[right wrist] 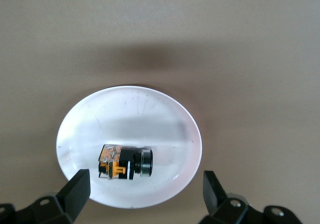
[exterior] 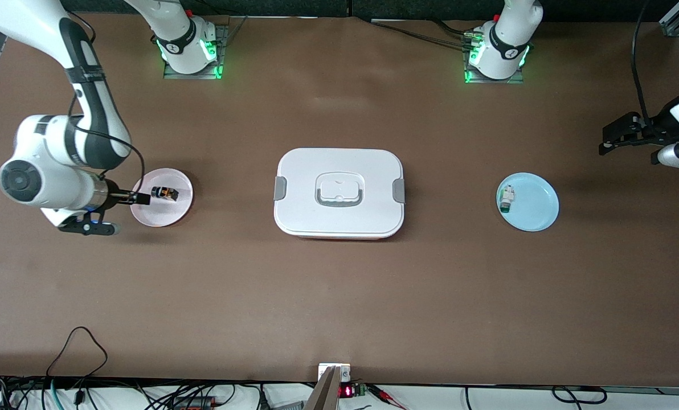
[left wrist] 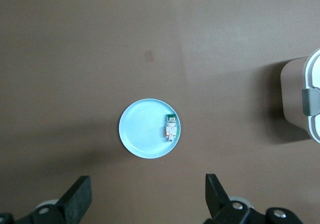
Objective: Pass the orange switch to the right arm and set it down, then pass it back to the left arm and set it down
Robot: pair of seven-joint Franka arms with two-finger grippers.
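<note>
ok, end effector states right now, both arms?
Left end effector: open, holding nothing, over bare table near the blue plate.
Right end effector: open, holding nothing, over the orange switch.

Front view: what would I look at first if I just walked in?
Probably the big white box in the middle of the table. Then the right gripper, fingers open, over the pink plate holding the orange switch at the right arm's end. The left gripper waits, open, near the blue plate at the left arm's end.
</note>
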